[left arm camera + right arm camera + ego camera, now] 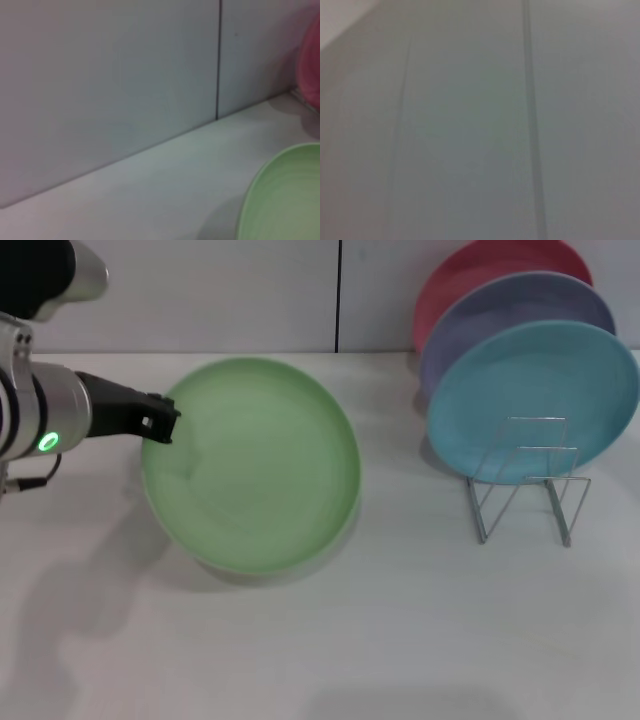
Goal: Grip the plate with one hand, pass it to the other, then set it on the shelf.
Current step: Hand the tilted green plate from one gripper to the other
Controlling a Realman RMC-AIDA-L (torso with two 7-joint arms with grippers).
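The light green plate [255,465] hangs a little above the white table, casting a shadow beneath it. My left gripper [160,420], black on a silver arm with a green glowing ring, reaches in from the left and is shut on the plate's left rim. In the left wrist view, part of the plate [285,200] shows against the table and the wall. The silver wire shelf [525,485] stands at the right with other plates in it. My right gripper is out of view; its wrist view shows only a grey wall.
A turquoise-blue plate [535,400] leans in the shelf's front slot, with a lavender plate [520,305] and a pink plate [480,265] behind it. The grey back wall has a dark vertical seam [338,295]. White table [400,640] stretches in front.
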